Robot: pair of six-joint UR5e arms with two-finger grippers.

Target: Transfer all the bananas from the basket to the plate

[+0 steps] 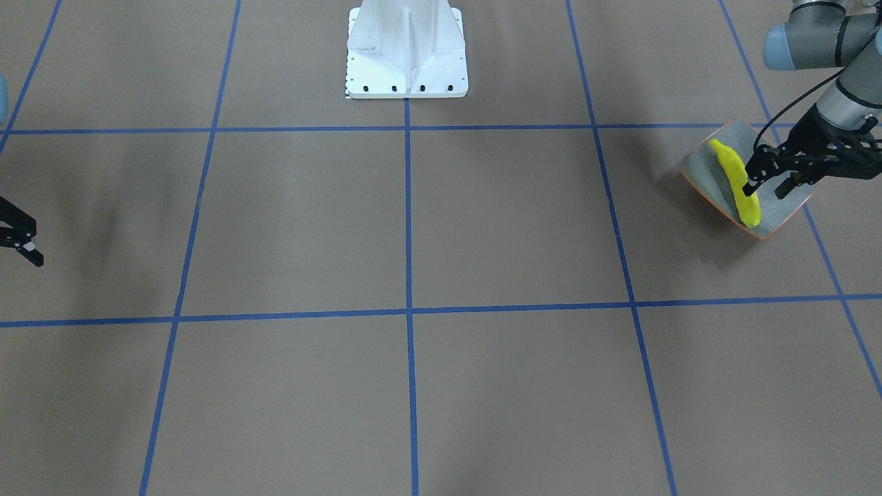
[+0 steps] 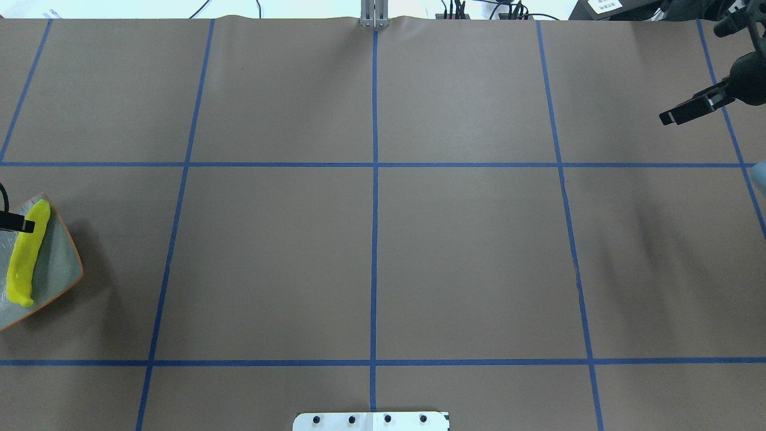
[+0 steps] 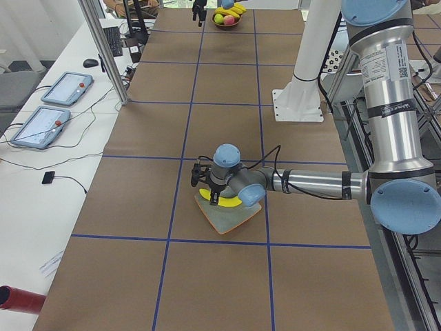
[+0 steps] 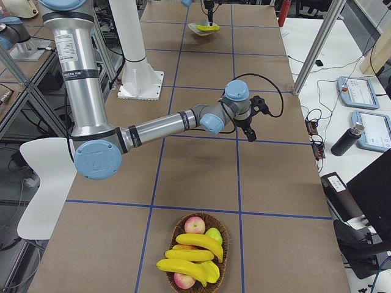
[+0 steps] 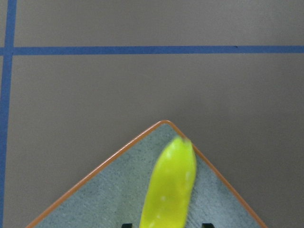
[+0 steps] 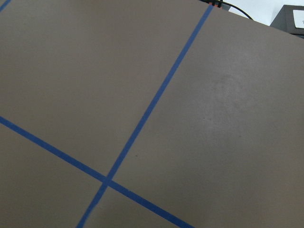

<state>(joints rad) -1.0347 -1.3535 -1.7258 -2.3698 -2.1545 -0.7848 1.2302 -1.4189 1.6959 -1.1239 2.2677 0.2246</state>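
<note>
The plate lies at the table's end on my left side; it also shows in the overhead view. One greenish-yellow banana lies along it. My left gripper is open just above the plate. In the left wrist view its fingertips stand either side of the banana with gaps. Three deeper yellow bananas lie in a wicker basket at the table's other end. My right gripper is open and empty, hovering over bare table some way from the basket.
The basket also holds apples, red and green. The robot's white base stands at the middle of its table edge. Blue tape lines divide the brown table. Tablets and cables lie on the side bench.
</note>
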